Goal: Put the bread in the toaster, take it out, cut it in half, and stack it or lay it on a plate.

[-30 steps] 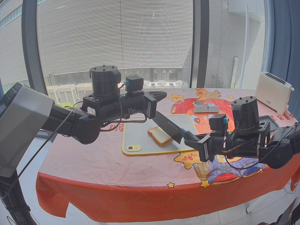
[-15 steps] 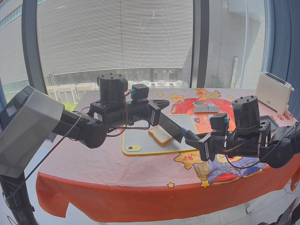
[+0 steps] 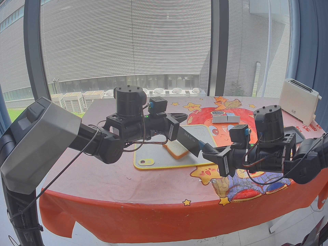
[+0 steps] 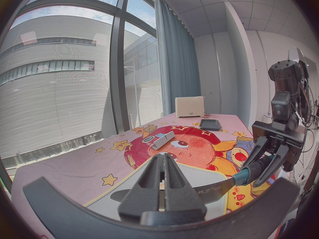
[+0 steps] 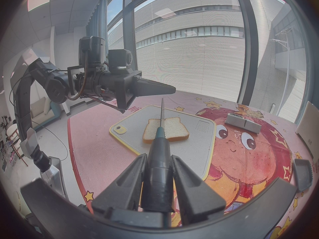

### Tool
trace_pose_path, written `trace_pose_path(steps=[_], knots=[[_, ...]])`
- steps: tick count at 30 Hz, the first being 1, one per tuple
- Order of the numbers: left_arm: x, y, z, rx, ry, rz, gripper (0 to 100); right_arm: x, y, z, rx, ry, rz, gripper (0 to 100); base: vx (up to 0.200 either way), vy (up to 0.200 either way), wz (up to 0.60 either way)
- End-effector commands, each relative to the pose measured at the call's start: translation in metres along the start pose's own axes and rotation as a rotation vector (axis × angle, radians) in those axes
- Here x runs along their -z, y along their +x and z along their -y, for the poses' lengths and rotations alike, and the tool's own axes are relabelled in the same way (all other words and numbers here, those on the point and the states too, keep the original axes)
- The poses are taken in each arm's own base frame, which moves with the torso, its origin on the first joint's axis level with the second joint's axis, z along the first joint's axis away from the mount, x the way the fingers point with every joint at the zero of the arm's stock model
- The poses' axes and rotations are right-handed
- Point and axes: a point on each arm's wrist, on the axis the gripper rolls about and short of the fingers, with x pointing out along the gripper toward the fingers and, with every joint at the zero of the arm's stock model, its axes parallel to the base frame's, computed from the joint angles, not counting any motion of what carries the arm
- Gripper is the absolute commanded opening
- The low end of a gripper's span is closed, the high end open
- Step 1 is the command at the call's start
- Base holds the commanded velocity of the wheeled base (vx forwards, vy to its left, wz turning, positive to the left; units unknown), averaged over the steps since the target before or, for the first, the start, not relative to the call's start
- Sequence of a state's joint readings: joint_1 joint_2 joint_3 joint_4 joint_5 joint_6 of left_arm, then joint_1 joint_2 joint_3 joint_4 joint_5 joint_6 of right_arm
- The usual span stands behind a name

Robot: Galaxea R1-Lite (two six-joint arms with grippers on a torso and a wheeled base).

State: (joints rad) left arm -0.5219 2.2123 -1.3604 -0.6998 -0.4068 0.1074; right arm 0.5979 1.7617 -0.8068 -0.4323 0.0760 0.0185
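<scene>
A bench (image 3: pixel 119 185) covered in an orange-red cartoon cloth stands before a tall window. Near its middle lies a grey cutting board (image 3: pixel 150 154) with a yellow rim. One slice of bread (image 5: pixel 166 129) lies flat on the board, roughly central. Bare board shows on every side of it, widest toward the robot's left.

The right tool (image 5: pixel 159 158) comes in low from the robot's right, its fingers clamped on the dark handle of a knife (image 3: pixel 189 140). The blade stands on edge and runs across the middle of the bread. Whether the edge touches the crust cannot be told.

The left tool (image 3: pixel 184 115) hangs above the far side of the board, its fingers pressed together with nothing between them. Its tip is just above the far end of the blade and near the bread, so the space over the slice is tight.

A wide strip of open cloth lies between the board's near edge and the rounded front edge of the bench. A small grey block (image 3: pixel 225 118) sits beyond the board's far right corner, apart from it. A white toaster (image 3: pixel 299 100) stands at the far right corner of the bench, close to the edge. A dark rectangular plate (image 3: pixel 296 134) lies just in front of it, well apart from the board.
</scene>
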Motion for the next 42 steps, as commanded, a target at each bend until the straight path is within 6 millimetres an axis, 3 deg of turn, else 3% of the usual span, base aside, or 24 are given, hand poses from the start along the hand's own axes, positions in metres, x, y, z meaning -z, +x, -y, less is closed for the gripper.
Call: trace_pose_path(steps=[1, 7, 17, 28, 42], knots=[[0.003, 0.001, 0.000, -0.003, -0.002, -0.006, 0, 0.000, 0.000, 0.000, -0.001, 0.000, -0.001, 0, 0.000, 0.000, 0.00], [0.006, 0.001, 0.000, -0.002, -0.005, -0.013, 0, -0.001, 0.000, 0.000, -0.001, 0.001, -0.001, 0, 0.000, 0.000, 0.00], [0.028, 0.008, 0.000, 0.003, -0.008, -0.062, 0, -0.002, 0.000, 0.000, -0.001, 0.002, 0.009, 0, 0.000, 0.000, 0.00], [0.028, 0.008, 0.000, 0.003, -0.008, -0.062, 0, -0.013, -0.002, 0.000, -0.001, 0.002, 0.039, 0, 0.000, 0.000, 0.00], [0.029, 0.008, 0.001, 0.001, -0.008, -0.064, 0, -0.007, 0.003, 0.004, 0.012, 0.009, 0.012, 0, 0.000, 0.000, 0.00]])
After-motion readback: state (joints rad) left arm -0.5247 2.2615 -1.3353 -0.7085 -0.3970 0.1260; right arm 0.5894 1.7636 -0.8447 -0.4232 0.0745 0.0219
